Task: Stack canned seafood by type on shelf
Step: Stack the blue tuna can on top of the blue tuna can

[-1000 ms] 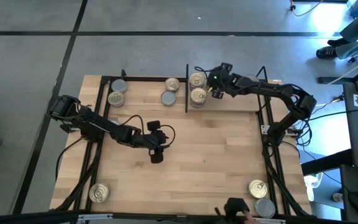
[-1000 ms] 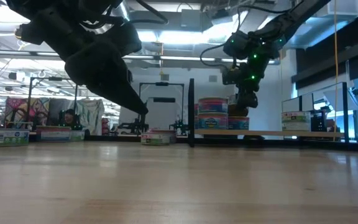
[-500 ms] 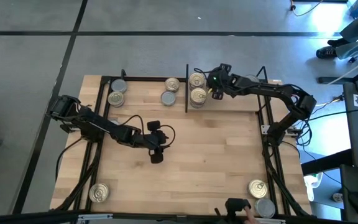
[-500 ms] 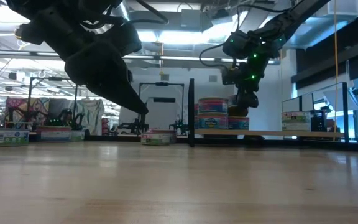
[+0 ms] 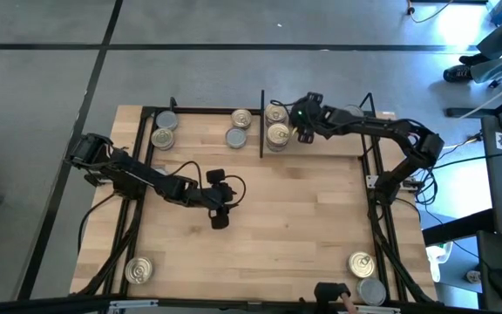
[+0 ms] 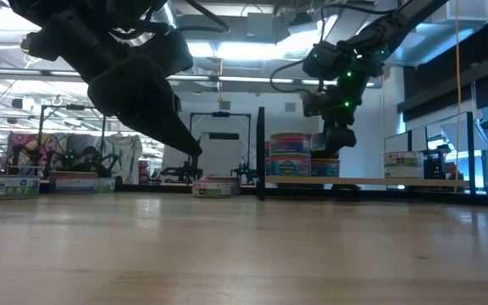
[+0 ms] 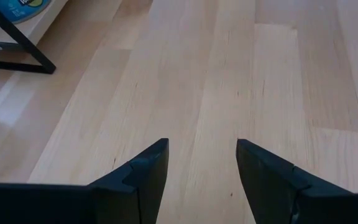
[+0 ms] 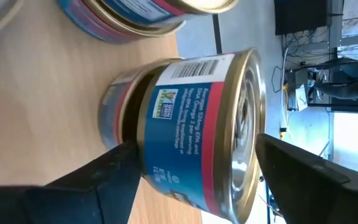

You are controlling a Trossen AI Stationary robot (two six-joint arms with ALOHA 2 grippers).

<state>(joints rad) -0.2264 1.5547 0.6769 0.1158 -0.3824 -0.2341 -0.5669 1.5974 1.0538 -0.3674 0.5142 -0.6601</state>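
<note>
- Canned seafood, small low round metal tins: I count ten from the high view, some on the light-wood plank shelf (image 5: 207,131) edged by thin black bars along the far side of the table, some not.
- Right of the black upright divider (image 5: 261,122): two gold-lidded tins, the far tin (image 5: 274,112) and the near tin (image 5: 278,134), and a grey-lidded one at the right end. The low view shows tins two high here, so stacking in this bay has begun.
- Right gripper (image 5: 301,120) sits just beside those two tins. Its wrist view shows the dark fingers (image 8: 114,171) spread on either side of a blue-and-red labelled tin (image 8: 191,130) that rests on a lower tin; there are gaps on both sides, so I judge it released, not gripped.
- Left of the divider: a gold lid (image 5: 241,118) and a grey lid (image 5: 237,137) near the divider, another grey lid (image 5: 167,119) and gold lid (image 5: 161,138) at the far left end. All look single, and the types are mixed, so sorting here looks unfinished.
- Off the shelf, near edge of the wooden tabletop (image 5: 303,218): one gold tin (image 5: 138,270) at the left corner, one gold tin (image 5: 361,263) and one grey tin (image 5: 371,290) at the right corner. These are yet to be shelved.
- Left gripper (image 5: 219,211) hangs over bare table mid-way, fingers (image 7: 145,174) apart, holding nothing.
- My estimate: under half done.
</note>
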